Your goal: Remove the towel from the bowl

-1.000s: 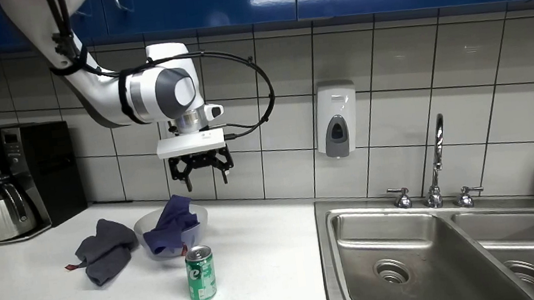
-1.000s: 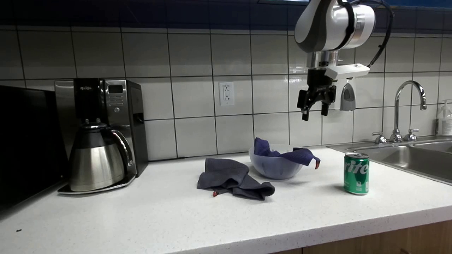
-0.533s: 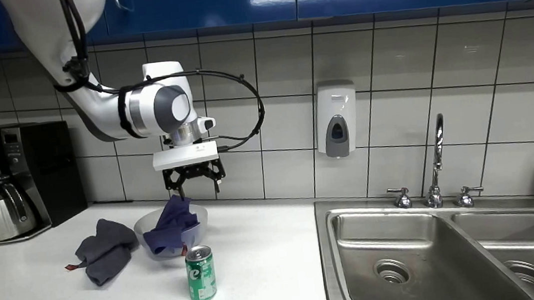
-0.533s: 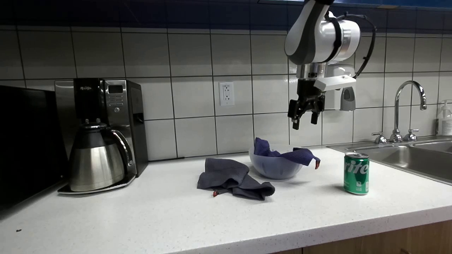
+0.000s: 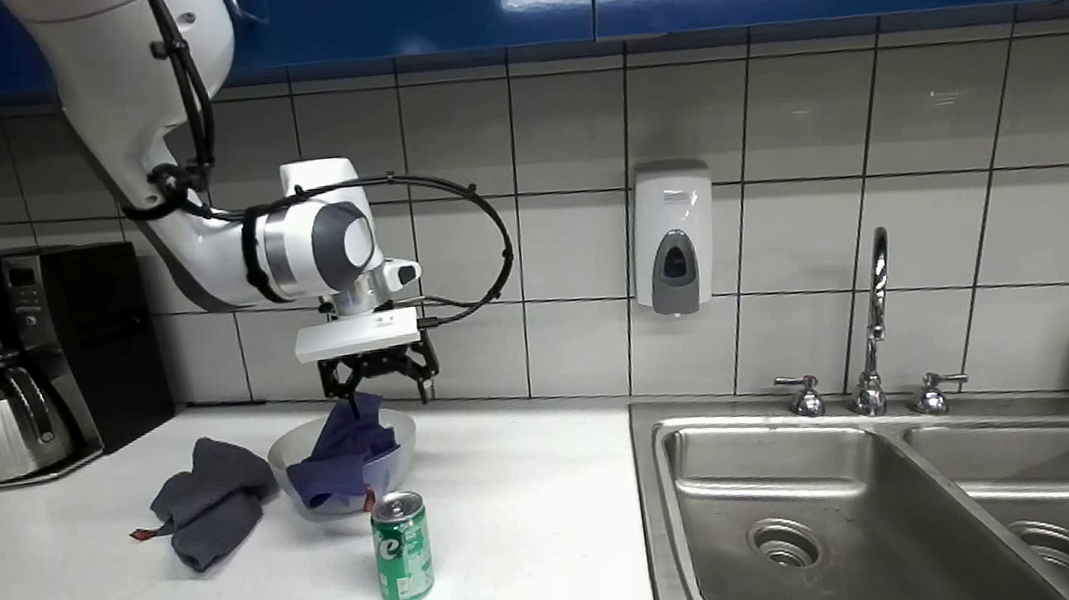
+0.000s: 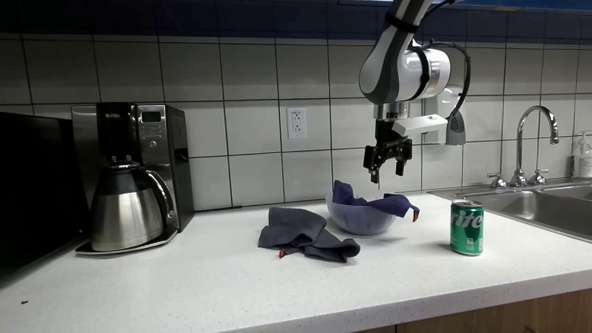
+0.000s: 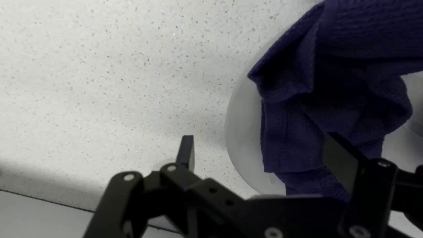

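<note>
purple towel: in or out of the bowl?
Partly in: the purple towel lies in the translucent bowl, one end hanging over the side in both exterior views.

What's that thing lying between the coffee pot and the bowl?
A crumpled grey towel, nearer to the bowl than to the coffee pot. Both exterior views show it.
</note>
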Tool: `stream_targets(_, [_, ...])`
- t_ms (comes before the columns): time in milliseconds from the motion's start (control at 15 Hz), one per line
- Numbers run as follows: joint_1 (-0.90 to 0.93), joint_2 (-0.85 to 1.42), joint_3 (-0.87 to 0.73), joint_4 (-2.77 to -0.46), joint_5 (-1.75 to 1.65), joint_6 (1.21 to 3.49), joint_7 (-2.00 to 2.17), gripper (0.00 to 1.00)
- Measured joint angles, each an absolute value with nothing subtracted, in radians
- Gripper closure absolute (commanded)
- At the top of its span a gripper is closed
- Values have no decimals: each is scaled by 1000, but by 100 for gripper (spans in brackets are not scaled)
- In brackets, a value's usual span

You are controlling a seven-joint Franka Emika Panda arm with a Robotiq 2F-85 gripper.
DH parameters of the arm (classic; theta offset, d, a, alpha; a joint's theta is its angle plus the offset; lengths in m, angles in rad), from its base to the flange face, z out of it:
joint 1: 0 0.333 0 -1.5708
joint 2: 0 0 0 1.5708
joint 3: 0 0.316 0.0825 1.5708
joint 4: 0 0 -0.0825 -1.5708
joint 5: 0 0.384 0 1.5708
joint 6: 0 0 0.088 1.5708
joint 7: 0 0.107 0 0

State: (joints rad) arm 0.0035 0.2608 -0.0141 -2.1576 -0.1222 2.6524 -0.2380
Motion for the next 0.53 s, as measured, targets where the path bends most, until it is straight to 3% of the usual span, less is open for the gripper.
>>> stream_targets(533, [101,295,-32,-2098,-246,2541,40,0])
